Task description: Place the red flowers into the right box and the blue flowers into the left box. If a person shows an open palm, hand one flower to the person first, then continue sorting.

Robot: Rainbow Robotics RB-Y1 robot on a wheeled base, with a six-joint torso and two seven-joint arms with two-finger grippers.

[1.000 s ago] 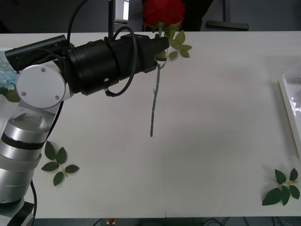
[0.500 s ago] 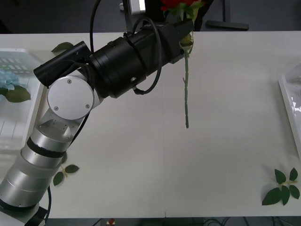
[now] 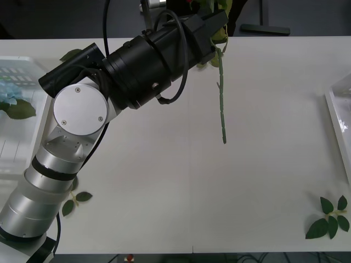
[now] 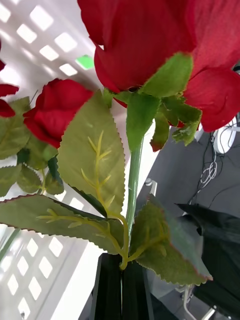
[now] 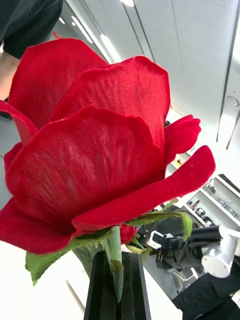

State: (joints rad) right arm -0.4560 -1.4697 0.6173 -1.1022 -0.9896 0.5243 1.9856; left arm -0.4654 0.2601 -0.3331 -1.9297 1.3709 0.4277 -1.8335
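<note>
We see the left pincer (image 3: 211, 24) raised over the far middle of the tabletop (image 3: 263, 181), its black fingers clamped together on the stem of a rose (image 3: 221, 104) just under the bloom. The stem hangs down from the grip, free of the tabletop, with a few leaves by the pincer. In the left wrist view the same pincer (image 5: 116, 280) pinches the green stem between its two black fingers (image 5: 97, 287), and the rose (image 5: 95, 150) stands open right above them.

In the right wrist view the right pincer (image 4: 122, 287) is also closed on a stem, with broad serrated leaves spreading just above the fingers (image 4: 107, 290) and a second rose (image 4: 150, 45) at the top. Another red bloom (image 4: 55, 112) sits beside it, farther off; we cannot tell what holds that one.

At the far left edge lies the left box (image 3: 22, 68), its ribbed white bottom showing. Inside it rests a blue flower (image 3: 6, 94) with a large green leaf. At the right edge we see the rim of the right box (image 3: 335, 118); we cannot tell what it holds.

Loose leaf sprigs lie on the tabletop, one near left (image 3: 77, 200) beside the arm, one near right (image 3: 330, 218).
</note>
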